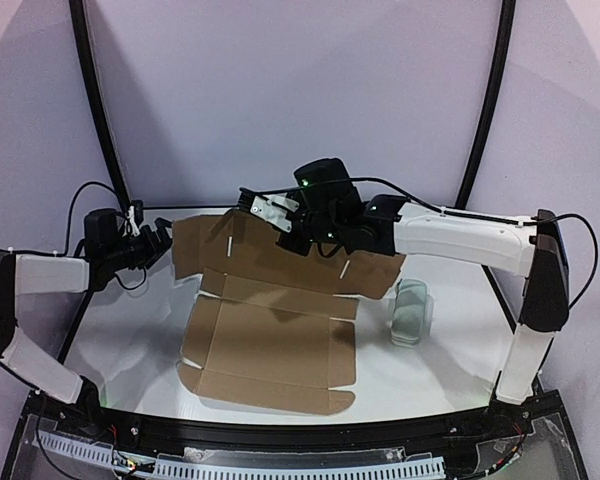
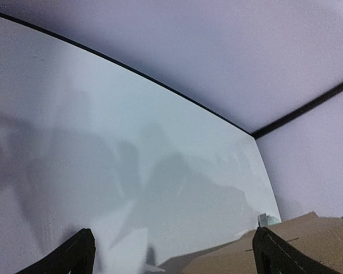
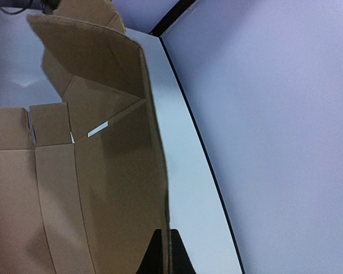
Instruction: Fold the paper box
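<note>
Right gripper [image 3: 163, 251] clenched on far edge of paper box [image 3: 103, 188], thin cardboard pinched between both fingers. This far panel stands lifted off table [image 1: 130, 340], side flap bent. Left gripper [image 2: 171, 260] spread wide, grasps nothing. Its fingers [image 2: 80, 254] well apart, corner of box just beside one finger, contact not clear. Box sits in middle of table: near part flat and unfolded, far part raised under right arm. Small pale green object [image 1: 412, 312] on table, just right of box.
</note>
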Tool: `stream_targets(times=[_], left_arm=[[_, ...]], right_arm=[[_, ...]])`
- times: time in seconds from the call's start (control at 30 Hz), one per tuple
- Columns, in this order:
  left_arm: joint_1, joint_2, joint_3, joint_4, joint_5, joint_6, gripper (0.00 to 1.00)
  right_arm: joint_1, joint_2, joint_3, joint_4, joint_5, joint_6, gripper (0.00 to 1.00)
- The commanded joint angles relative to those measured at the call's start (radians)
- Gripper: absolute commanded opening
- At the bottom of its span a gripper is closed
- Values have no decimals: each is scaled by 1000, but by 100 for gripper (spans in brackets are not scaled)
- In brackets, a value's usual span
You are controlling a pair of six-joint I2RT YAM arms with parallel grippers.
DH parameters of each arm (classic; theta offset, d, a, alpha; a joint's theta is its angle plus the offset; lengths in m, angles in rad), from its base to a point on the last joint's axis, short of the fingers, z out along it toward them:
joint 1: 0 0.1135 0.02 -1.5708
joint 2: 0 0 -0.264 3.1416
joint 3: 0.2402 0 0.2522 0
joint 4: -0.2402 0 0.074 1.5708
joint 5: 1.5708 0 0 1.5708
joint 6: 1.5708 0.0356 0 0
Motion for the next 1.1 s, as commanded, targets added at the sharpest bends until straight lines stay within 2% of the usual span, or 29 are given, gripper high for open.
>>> stream_targets(times=[0.0, 0.23, 0.43, 0.63, 0.77, 0.97, 1.07], left_arm=[[-74, -33, 20, -68, 129, 103, 95], [-160, -105, -12, -155, 76, 135, 84], [-203, -150, -60, -139, 87, 106, 81], [-282, -167, -65, -153, 86, 144, 78], [-301, -151, -76, -155, 88, 169, 77], [-301, -131, -115, -104, 34, 167, 77], [-301, -71, -118, -89, 18, 163, 75]], right_arm=[[12, -24, 2, 110, 8, 48, 0], [14, -22, 18, 135, 51, 79, 0], [30, -3, 36, 130, 97, 67, 0], [38, -1, 14, 134, 105, 61, 0], [47, -17, -85, 220, 83, -19, 0], [47, 8, -173, 340, 127, -122, 0], [48, 15, -203, 404, 111, -159, 0]])
